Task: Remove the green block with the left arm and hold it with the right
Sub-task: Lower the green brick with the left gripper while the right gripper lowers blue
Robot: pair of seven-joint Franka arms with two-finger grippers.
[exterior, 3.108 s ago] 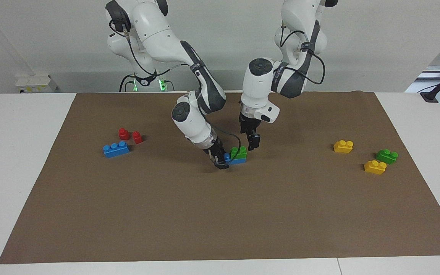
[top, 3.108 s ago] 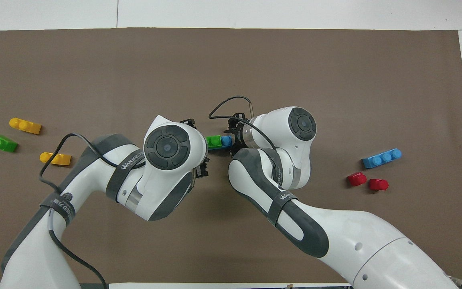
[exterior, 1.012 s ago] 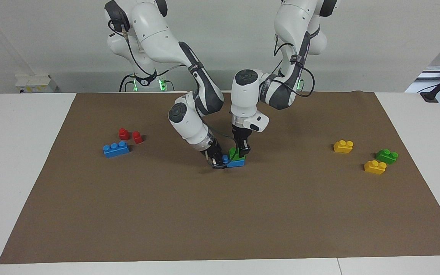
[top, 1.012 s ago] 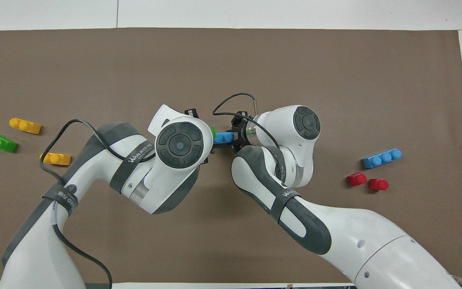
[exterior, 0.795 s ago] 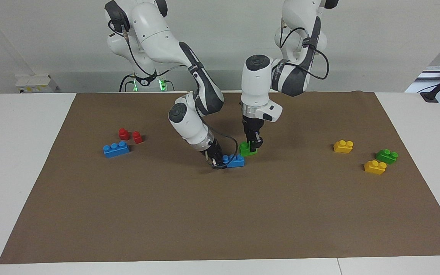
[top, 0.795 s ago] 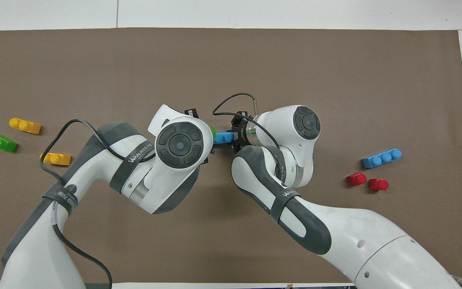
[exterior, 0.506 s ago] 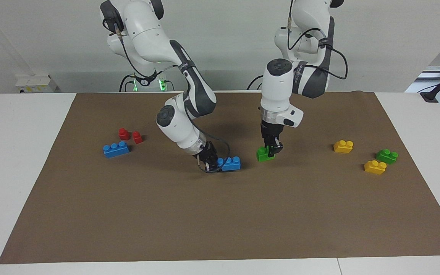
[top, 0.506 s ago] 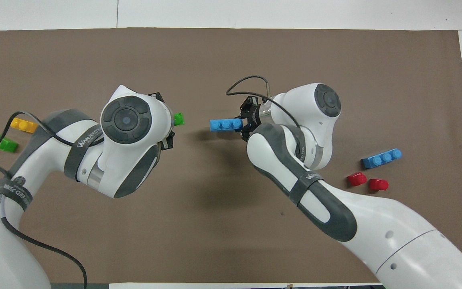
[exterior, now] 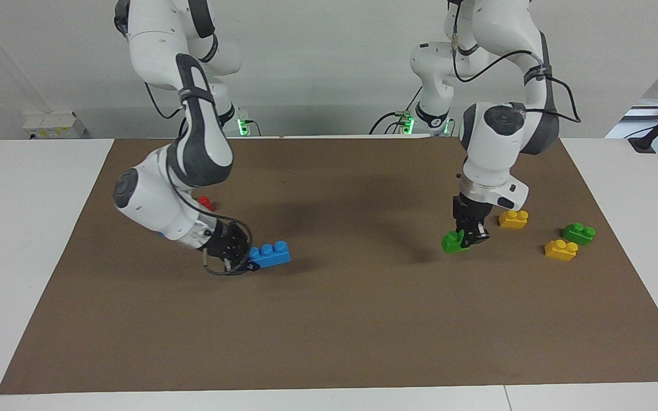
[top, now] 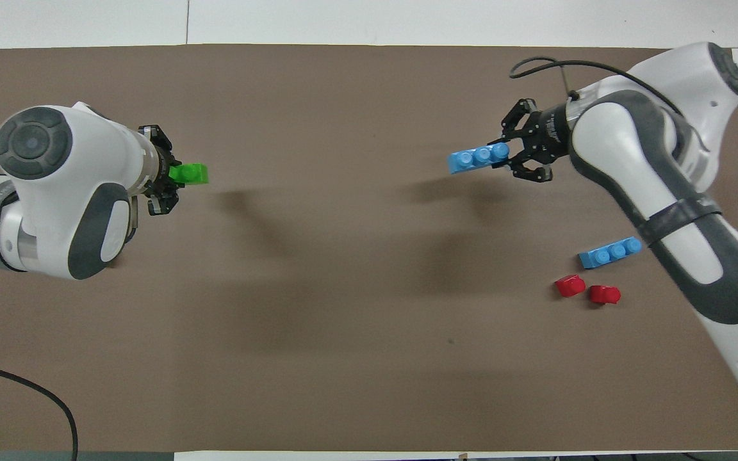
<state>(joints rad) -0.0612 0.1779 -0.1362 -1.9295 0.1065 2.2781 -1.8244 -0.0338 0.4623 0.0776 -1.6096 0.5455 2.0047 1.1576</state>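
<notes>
Holding green block (exterior: 453,241), left gripper (exterior: 472,235); right gripper (exterior: 241,251) grips blue brick (exterior: 271,253).

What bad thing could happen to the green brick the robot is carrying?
The left gripper grips the green block only at one end, so it might twist or slip out. It hangs well away from the yellow bricks, so setting it down there should not bump them. The right gripper pinches the blue brick by its end too, and the brick sticks out tilted, so it could droop.
</notes>
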